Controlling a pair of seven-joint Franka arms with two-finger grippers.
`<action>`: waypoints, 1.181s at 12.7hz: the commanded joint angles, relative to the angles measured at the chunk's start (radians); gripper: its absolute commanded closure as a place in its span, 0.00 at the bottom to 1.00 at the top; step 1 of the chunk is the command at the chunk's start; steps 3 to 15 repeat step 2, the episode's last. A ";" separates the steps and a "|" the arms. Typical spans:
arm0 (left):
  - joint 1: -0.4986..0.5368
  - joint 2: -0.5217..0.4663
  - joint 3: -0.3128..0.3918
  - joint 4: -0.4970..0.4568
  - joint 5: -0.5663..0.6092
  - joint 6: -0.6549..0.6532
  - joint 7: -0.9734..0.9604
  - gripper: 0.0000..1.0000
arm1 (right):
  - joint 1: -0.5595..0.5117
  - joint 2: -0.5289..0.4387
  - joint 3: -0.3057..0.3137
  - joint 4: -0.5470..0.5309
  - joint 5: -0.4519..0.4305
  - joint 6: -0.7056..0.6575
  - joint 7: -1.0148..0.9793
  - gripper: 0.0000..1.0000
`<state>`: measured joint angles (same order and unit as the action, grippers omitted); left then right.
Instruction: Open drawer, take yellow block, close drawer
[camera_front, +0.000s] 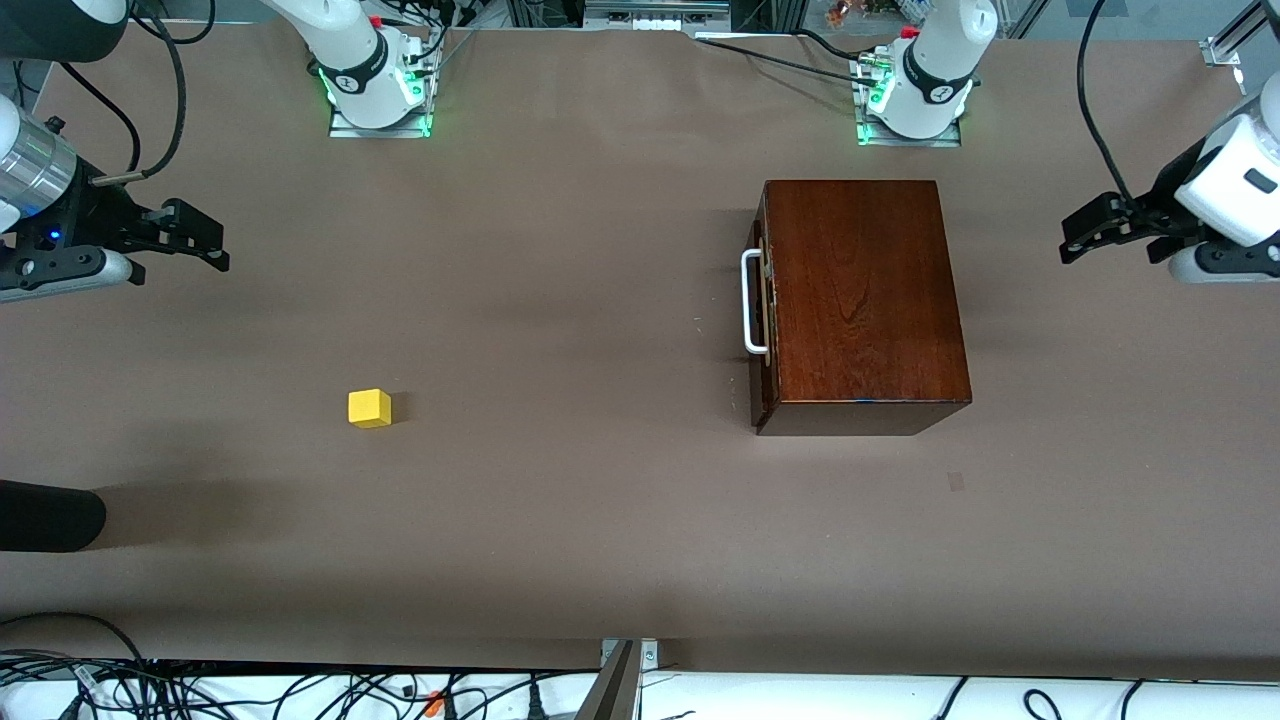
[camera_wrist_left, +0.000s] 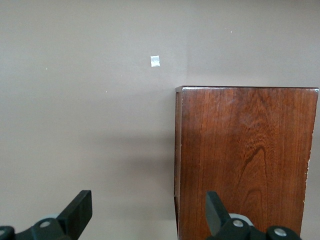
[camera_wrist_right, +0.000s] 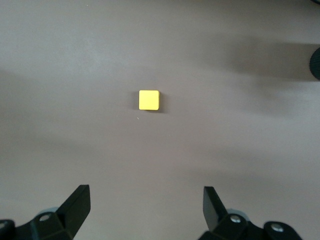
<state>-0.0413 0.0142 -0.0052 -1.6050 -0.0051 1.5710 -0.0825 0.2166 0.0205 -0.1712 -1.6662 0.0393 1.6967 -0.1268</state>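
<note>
Glossy reddish-brown wooden box's drawer (camera_front: 762, 305) sits closed; the small yellow block (camera_front: 369, 408) lies well apart. Left gripper (camera_front: 1100, 232) and right gripper (camera_front: 190, 240) hover, fingers spread, empty.

A bright yellow block (camera_front: 369, 408) with plain faces lies on the dull brown tabletop (camera_front: 560, 500). The box (camera_front: 860, 300) is glossy reddish-brown with swirling wood grain; its drawer (camera_front: 764, 300) handle (camera_front: 750, 302) is white.
</note>
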 joint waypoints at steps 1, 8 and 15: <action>0.006 0.015 -0.001 0.033 0.007 -0.012 -0.008 0.00 | 0.000 0.009 0.009 0.028 -0.004 -0.016 0.001 0.00; 0.006 0.015 -0.001 0.033 0.007 -0.014 -0.008 0.00 | 0.000 0.010 0.009 0.028 -0.003 -0.014 -0.001 0.00; 0.006 0.015 -0.001 0.033 0.007 -0.014 -0.008 0.00 | 0.000 0.010 0.009 0.028 -0.003 -0.014 -0.001 0.00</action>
